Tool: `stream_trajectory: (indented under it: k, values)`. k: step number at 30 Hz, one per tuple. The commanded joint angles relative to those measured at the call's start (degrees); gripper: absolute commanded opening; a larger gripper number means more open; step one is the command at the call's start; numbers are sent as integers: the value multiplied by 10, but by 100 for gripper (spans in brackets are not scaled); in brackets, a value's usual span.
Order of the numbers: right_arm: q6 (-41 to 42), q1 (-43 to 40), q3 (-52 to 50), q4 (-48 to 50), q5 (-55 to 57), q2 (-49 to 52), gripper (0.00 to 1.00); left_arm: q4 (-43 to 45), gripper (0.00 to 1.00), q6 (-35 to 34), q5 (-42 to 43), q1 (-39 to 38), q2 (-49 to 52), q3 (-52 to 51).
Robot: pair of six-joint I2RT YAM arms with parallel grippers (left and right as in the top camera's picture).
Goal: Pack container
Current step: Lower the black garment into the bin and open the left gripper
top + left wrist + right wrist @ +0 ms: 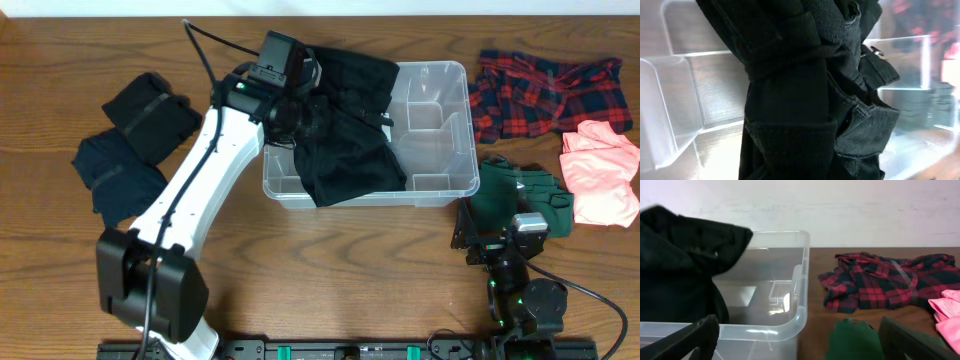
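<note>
My left claw (305, 115), pinching the black fabric garment (350, 150), hangs over the left end of the clear rectangular plastic tub (440, 192), which lies crosswise.

Left claw (305, 112) clamped tight, right claw (800, 347) spread wide.

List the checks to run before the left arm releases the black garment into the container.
1. Left tool shut on black garment: ok.
2. Garment above container: ok.
3. Garment inside the rim all round: not ok, it overlaps the near rim seen from overhead.
4. Container's right half free: ok.
5. Right tool open, outside container: ok.
6. Garment touching the container floor: cannot tell.
</note>
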Motion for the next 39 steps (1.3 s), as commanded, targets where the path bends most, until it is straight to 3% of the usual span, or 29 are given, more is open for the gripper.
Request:
stream_trajectory:
  k: [1,7,8,9,11,14,16,23,26,29,39]
  values:
    - [5,-5,-1,-2,0,-3,99,-3,6,2,-33,-2,3,20]
    - [5,-5,-1,-2,0,-3,99,-5,7,9,-89,-2,3,20]
    - [5,-5,-1,-2,0,-3,99,-5,16,12,-90,-2,3,20]
    - [5,-5,-1,-2,0,-3,99,-5,35,16,-89,-2,3,20]
    - [5,-5,-1,-2,0,-3,99,-5,58,19,-89,-2,3,20]
    - [5,-5,-1,-2,0,-3,99,-5,74,24,-89,-2,3,20]
    - [5,-5,-1,-2,0,-3,99,-5,75,45,-96,-2,2,21]
    - [5,-5,-1,-2,0,-3,99,23,73,45,-245,-2,-29,23]
    - [5,-5,-1,-2,0,-3,99,46,50,45,-249,-2,-37,23]
    - [5,-5,-1,-2,0,-3,99,50,7,45,-245,-4,-37,23]
    - [5,-5,-1,-2,0,-3,99,5,6,63,-301,-5,-42,23]
